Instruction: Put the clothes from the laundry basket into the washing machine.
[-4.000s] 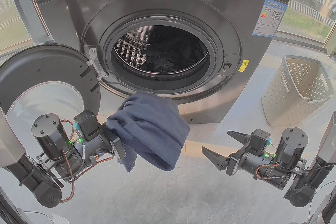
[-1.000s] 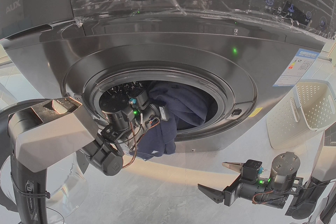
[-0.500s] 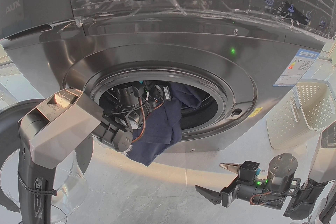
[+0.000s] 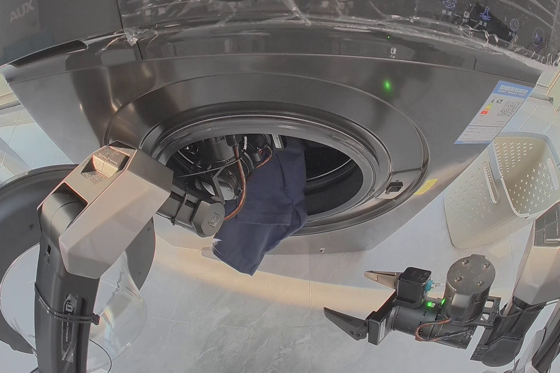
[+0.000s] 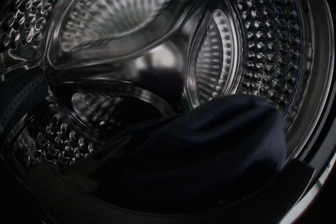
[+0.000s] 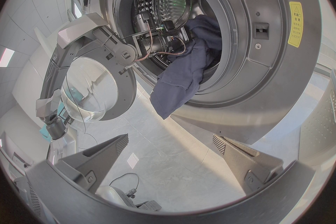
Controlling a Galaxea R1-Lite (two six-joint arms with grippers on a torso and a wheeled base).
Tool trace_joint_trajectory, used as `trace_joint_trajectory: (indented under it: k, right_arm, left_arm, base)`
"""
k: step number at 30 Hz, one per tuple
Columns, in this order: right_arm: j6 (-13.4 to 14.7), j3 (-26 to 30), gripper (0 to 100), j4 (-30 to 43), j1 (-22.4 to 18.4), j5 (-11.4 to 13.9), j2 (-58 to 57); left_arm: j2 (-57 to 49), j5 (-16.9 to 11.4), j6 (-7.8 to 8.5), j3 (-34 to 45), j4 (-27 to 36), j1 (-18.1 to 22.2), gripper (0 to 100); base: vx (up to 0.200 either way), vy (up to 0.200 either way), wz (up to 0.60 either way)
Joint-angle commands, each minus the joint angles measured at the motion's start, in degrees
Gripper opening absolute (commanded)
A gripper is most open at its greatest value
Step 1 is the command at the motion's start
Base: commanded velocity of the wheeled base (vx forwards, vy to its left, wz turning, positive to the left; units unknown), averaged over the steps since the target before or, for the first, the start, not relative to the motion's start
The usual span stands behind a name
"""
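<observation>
Left gripper (image 4: 274, 145) is inside the washing machine (image 4: 396, 158) mouth. Navy garment covers it, so I cannot tell whether it is gripping. The garment's long axis runs far to near across the door lip. Its upper part lies in the drum (image 5: 140, 25) just ahead of the left claw, and its tail hangs outside toward the floor, below the wrist. Judged: the tail must clear the lip, and the left arm is the nearer one. Right gripper (image 4: 350, 295) is wide open and empty, low at right, well apart, near the laundry basket (image 4: 513, 187). Versus 1 s ago, the left arm is deeper and the wad in the mouth has narrowed to a strip.
</observation>
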Motion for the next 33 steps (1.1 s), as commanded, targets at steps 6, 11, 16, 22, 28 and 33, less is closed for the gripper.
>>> trace_joint_trajectory:
  k: [6, 11, 16, 22, 28, 33]
  right_arm:
    - [0.0, 0.1, 100, 0.1, 0.0, 0.1, 0.1]
    - [0.0, 0.1, 100, 0.1, 0.0, 0.1, 0.1]
    - [0.0, 0.0, 100, 0.0, 0.2, 0.1, 0.2]
    - [0.0, -0.5, 100, 0.0, 0.3, 0.0, 0.1]
    - [0.0, -0.8, 100, 0.0, 0.3, 0.1, 0.2]
    - [0.1, -1.0, 100, 0.0, 0.3, 0.0, 0.2]
  left_arm:
    - [-2.5, -0.6, -0.99, 4.7, 4.4, -0.5, 100]
    - [-5.2, -3.6, -1.25, 11.1, 8.2, -1.2, 100]
    - [-4.9, -4.5, -1.16, 13.7, 10.4, -2.3, 100]
    - [-4.3, -4.6, -0.99, 12.9, 14.2, -2.0, 0]
    - [-3.6, -4.5, -0.99, 9.0, 16.6, -0.8, 0]
    - [-0.2, -0.5, -3.45, -1.0, 13.8, -0.1, 0]
  base:
    - [0.0, 0.0, 0.0]
    - [0.0, 0.0, 0.0]
    - [0.0, 0.0, 0.0]
    - [0.0, 0.0, 0.0]
    - [0.0, 0.0, 0.0]
    - [0.0, 0.0, 0.0]
